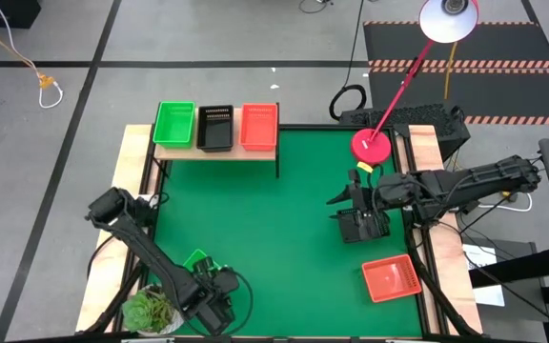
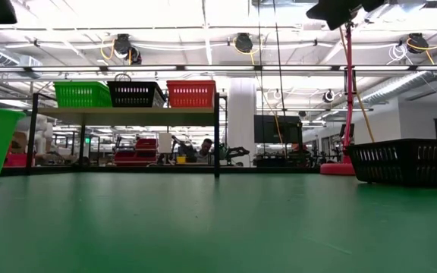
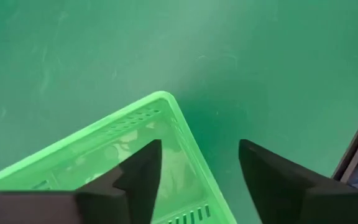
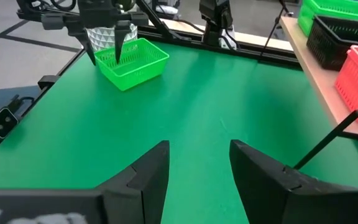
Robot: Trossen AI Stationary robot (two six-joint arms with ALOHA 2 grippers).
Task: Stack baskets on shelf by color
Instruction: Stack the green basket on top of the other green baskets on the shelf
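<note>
A green basket (image 1: 195, 259) (image 3: 135, 149) (image 4: 132, 62) sits on the mat near the near-left corner. My left gripper (image 3: 197, 180) (image 4: 120, 46) is over it, open and pointing down, with one finger above the inside and the other outside the wall by a corner. A black basket (image 1: 362, 227) (image 2: 408, 161) rests on the mat at the right. My right gripper (image 1: 355, 195) (image 4: 197, 168) hovers open above it, touching nothing. A red basket (image 1: 391, 278) lies near the right edge. The shelf (image 1: 217, 153) (image 2: 127, 111) holds a green, a black and a red basket side by side. My left gripper straddles the green basket's side wall (image 3: 191, 155) near a corner, coming from above. One finger (image 3: 138, 180) is over the inside and the other is outside. I cannot tell whether either finger touches the wall.
A potted plant (image 1: 151, 310) stands at the near-left corner beside the left arm. A red lamp base (image 1: 371, 145) stands at the far right, its stem leaning away from the right arm. Pale wooden rails run along both sides. The mat's middle (image 1: 274, 229) is bare.
</note>
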